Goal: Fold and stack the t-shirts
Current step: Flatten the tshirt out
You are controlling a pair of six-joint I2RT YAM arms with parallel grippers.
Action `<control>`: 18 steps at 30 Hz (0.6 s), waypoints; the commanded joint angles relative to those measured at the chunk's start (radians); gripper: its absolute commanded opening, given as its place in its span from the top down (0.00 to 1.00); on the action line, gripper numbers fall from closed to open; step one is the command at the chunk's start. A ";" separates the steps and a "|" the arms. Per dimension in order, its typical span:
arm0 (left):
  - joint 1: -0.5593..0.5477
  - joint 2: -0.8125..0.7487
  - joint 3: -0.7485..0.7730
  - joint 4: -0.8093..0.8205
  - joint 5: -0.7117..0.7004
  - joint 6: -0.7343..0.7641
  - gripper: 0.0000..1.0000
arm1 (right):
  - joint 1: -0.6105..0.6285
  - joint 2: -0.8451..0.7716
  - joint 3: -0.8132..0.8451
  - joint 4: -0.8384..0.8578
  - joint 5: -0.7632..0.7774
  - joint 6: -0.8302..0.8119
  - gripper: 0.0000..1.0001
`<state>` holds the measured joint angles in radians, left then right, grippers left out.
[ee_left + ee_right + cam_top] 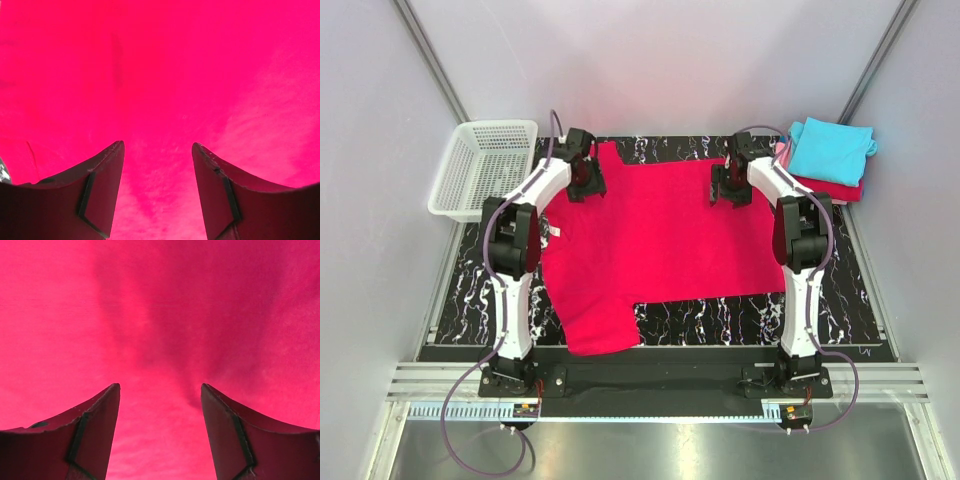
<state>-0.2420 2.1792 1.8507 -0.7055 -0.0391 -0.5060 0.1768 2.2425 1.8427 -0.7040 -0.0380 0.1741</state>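
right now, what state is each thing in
red shirt, spread flat, unfolded
stack, folded tees, turquoise on top
basket, upright, nothing visible inside
left gripper, open over the red shirt, holding nothing
right gripper, open over the red shirt, holding nothing

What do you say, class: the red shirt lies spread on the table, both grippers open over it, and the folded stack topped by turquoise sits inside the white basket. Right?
No. The top external view shows the folded stack at the table's far right corner, not in the white basket. The red shirt is spread, left gripper and right gripper open over it.
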 commanded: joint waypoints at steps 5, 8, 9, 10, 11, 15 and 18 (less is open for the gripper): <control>-0.036 -0.009 -0.050 -0.046 -0.102 0.017 0.39 | 0.009 0.025 -0.008 -0.003 0.075 -0.071 0.27; -0.043 0.011 -0.062 -0.072 -0.130 0.015 0.39 | 0.009 0.017 -0.060 -0.005 0.092 -0.068 0.28; -0.046 0.010 -0.073 -0.074 -0.143 0.012 0.39 | 0.010 0.009 -0.072 -0.003 0.098 -0.067 0.27; -0.049 0.010 -0.085 -0.074 -0.151 0.008 0.40 | 0.009 0.005 -0.100 -0.002 0.102 -0.064 0.28; -0.055 0.008 -0.114 -0.077 -0.156 0.004 0.40 | 0.009 -0.001 -0.112 -0.003 0.105 -0.061 0.28; -0.072 0.001 -0.194 -0.075 -0.174 -0.011 0.40 | 0.009 -0.038 -0.178 0.008 0.096 -0.032 0.28; -0.091 -0.007 -0.260 -0.072 -0.185 -0.031 0.40 | 0.009 -0.064 -0.232 0.024 0.079 -0.012 0.28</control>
<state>-0.3061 2.1681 1.6638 -0.7471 -0.1883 -0.5220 0.1833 2.1929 1.6806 -0.6235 0.0494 0.1299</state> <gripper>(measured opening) 0.602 0.721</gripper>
